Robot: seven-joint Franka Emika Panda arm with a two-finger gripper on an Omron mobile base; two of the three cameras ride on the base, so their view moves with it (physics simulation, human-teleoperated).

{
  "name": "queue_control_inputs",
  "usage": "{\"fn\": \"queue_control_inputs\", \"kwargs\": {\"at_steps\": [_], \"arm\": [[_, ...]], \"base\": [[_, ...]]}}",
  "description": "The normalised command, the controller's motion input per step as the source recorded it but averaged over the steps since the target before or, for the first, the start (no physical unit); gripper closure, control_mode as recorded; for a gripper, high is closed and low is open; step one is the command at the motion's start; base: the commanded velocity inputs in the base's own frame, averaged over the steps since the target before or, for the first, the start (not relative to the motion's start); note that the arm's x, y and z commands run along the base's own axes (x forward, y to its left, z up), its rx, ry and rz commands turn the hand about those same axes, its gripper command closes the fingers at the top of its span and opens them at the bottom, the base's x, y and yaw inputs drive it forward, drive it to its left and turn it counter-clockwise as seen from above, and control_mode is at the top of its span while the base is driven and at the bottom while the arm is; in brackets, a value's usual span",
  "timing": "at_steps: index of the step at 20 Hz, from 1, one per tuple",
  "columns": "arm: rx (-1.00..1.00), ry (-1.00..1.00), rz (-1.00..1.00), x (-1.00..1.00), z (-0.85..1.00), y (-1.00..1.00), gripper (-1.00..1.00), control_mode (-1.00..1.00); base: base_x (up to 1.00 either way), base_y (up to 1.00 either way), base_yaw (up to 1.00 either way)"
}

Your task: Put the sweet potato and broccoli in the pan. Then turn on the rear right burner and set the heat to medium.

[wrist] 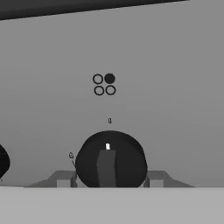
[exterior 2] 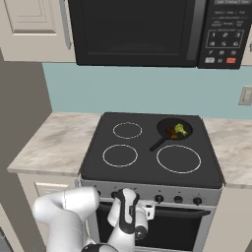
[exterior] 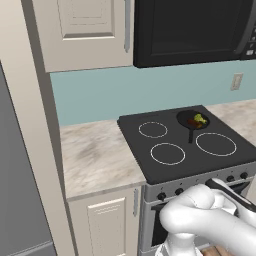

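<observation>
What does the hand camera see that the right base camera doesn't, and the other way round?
Hand view, up close: a round black knob with a white mark, the two fingers pressed on its sides, and four little circles above, the upper right one filled. Right base view: the small black skillet holding the yellow-green broccoli and reddish-brown sweet potato, plus the black microwave. Both: the stove's grey front panel.

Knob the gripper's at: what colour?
Black knob with a small white tick on top; clearest in the hand view.
</observation>
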Motion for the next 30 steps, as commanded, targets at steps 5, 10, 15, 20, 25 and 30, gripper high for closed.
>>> {"fn": "queue_control_inputs", "kwargs": {"at_steps": [5, 10, 15, 20, 25, 30], "arm": [[-0.01, 0.0, 0.0, 0.0, 0.01, 0.0, 1.0, -1.0], [0.0, 0.0, 0.0, 0.0, 0.0, 0.0, 1.0, -1.0], [-0.05, -0.02, 0.0, 0.0, 0.0, 0.06, 1.0, -1.0], [-0.22, -0.15, 0.01, 0.0, 0.0, 0.06, 1.0, -1.0], [-0.26, -0.17, 0.0, 0.0, 0.03, 0.0, 1.0, -1.0], [-0.21, -0.1, 0.0, 0.0, 0.16, 0.0, 1.0, -1.0]], "base": [[0.0, 0.0, 0.0], [0.0, 0.0, 0.0], [0.0, 0.0, 0.0], [0.0, 0.0, 0.0], [0.0, 0.0, 0.0], [0.0, 0.0, 0.0]]}}
